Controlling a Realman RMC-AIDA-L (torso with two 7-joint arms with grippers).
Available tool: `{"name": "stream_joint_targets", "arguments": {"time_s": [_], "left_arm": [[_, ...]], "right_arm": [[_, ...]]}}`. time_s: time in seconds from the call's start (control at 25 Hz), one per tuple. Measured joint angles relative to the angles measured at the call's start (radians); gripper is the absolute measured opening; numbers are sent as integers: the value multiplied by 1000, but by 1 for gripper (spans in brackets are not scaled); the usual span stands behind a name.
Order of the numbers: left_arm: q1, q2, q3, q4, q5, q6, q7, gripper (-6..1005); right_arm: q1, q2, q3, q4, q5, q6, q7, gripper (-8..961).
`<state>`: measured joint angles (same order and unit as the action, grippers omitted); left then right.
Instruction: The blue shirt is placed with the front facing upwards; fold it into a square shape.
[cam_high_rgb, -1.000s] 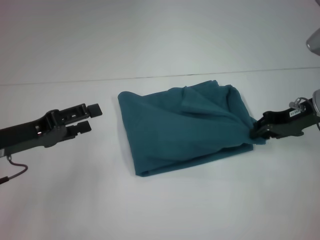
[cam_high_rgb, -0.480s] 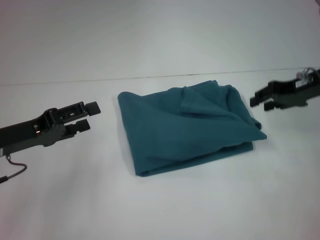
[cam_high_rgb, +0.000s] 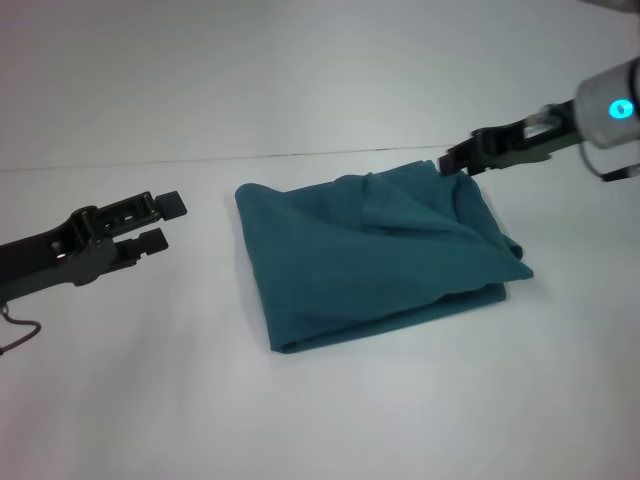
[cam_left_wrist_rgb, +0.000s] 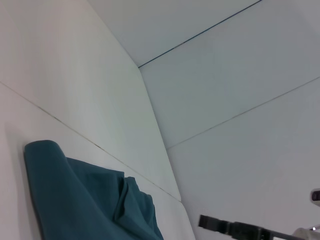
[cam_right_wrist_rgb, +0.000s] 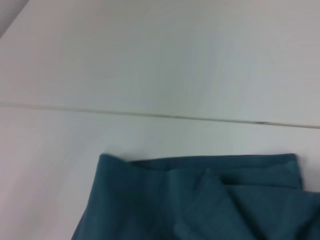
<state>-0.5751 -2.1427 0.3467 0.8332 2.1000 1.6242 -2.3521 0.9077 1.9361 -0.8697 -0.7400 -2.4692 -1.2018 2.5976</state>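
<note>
The right gripper (cam_high_rgb: 452, 160) hangs just over the far right corner of the blue shirt (cam_high_rgb: 375, 255). Its fingers have nothing between them, but I cannot tell for sure if they are shut. I cannot tell if it touches the cloth.

The left gripper (cam_high_rgb: 163, 220) is to the left of the shirt, a clear gap away from the shirt's left edge. Its two fingers are apart and hold nothing.

The shirt lies folded in a rough square on the white table (cam_high_rgb: 330, 420). Its left edge and near edge are straight, smooth folds. Its right side is lumpy, with loose wrinkled layers and a pointy corner sticking out to the right.

There is bare table on every side of the shirt. A thin dark line (cam_high_rgb: 150, 163) runs across the table just behind the shirt's far edge.
</note>
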Motion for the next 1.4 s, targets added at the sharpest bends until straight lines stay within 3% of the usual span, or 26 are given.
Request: {"name": "stream_joint_targets", "arguments": {"time_s": [0.16, 0.2, 0.24, 0.44, 0.56, 0.8, 1.08, 1.4], "left_arm": [[4, 1, -6, 0, -4, 2, 0, 828], [5, 1, -9, 0, -7, 2, 0, 828], [5, 2, -12, 0, -10, 2, -1, 828], [8, 1, -17, -1, -12, 2, -1, 828], [8, 1, -17, -4, -12, -1, -1, 828], [10, 1, -24, -5, -12, -6, -1, 828], [11, 0, -26, -8, -34, -13, 3, 828], [3, -2, -24, -30, -37, -34, 6, 829]], "right_arm": [[16, 44, -91, 0, -40, 68, -11, 453], [25, 66, -132, 0, -95, 101, -12, 453], [25, 66, -132, 0, -95, 101, -12, 453], [66, 130, -177, 1, -263, 187, -2, 455], [95, 152, -193, 22, -314, 253, 8, 456], [150, 156, -301, 159, -314, 377, 8, 498], [155, 159, -363, 196, -317, 416, 4, 585], [164, 159, -464, 261, -328, 458, 14, 587]]}}
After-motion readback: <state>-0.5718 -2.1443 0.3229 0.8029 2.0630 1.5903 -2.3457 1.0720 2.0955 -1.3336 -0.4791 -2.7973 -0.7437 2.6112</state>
